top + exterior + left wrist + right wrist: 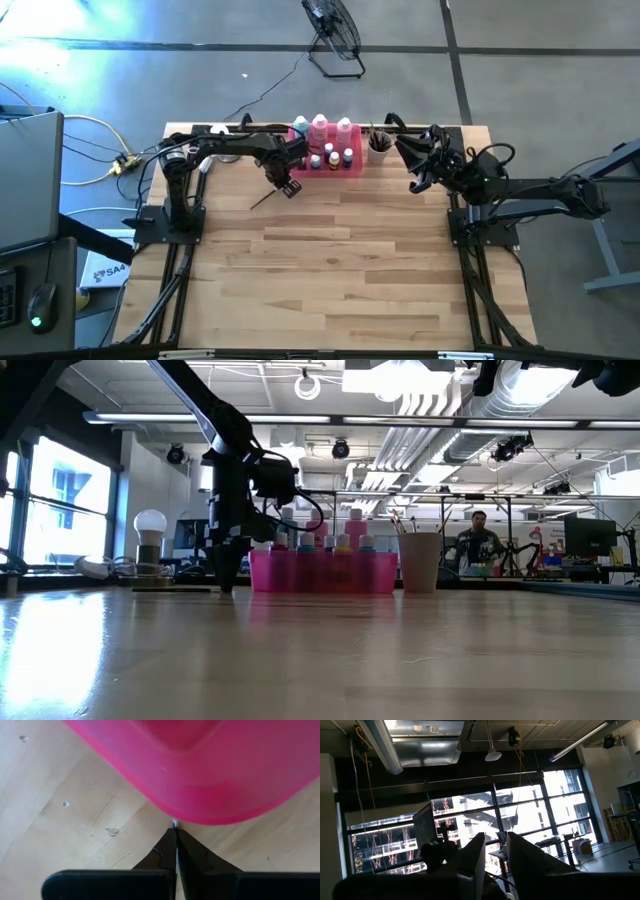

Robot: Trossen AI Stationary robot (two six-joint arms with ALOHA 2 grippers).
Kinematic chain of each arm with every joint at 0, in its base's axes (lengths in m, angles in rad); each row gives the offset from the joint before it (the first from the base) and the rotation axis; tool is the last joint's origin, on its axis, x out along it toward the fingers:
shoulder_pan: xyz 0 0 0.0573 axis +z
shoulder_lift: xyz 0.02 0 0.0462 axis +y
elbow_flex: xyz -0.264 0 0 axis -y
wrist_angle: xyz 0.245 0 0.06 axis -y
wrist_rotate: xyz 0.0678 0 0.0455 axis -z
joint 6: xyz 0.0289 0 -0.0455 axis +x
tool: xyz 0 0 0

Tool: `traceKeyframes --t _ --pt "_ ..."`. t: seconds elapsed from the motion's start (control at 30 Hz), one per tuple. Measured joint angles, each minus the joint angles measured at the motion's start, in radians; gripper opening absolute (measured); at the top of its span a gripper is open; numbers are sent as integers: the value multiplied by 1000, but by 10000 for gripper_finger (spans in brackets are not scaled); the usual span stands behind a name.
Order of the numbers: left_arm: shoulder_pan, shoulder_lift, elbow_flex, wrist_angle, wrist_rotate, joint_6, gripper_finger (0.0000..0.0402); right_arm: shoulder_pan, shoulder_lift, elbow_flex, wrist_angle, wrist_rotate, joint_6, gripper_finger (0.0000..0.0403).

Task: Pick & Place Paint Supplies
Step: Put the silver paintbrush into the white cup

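Observation:
A thin brown paintbrush [263, 200] lies on the table, slanting from the bright pink tray's near left corner toward the near left. My left gripper [290, 188] points straight down at that corner, its tips at the table [225, 588], shut on the brush's end. The tray [325, 172] holds tall pink and teal white-capped bottles [320, 128] and tiny bottles [333, 158]. A beige cup [379, 148] with brushes stands right of it. My right gripper [496, 865] is raised at the far right, pointing upward, slightly open on nothing. My left gripper comes from above, fingers pointing down, and pinches the paintbrush at its end next to the tray. Only a small pale bit of the brush [175, 824] shows between the fingertips. The rest of the brush lies on the table.
The tray's wall [200, 780] stands right against the left fingertips. The wide wooden tabletop [340, 270] stretches toward the near edge. A lamp bulb [150, 525] stands at the far left, and a person [478, 540] is in the room behind.

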Motion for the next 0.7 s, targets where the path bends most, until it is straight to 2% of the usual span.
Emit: traceKeyframes --t 0.13,0.3,0.7 --pt "-1 -1 0 -3 -17 5 1 0 0 0 0 0 0 73" --pt "-1 -31 -7 -20 -8 81 0 0 0 0 0 0 6 73" --pt "-2 -185 -6 -2 0 201 0 0 0 0 0 0 7 73"
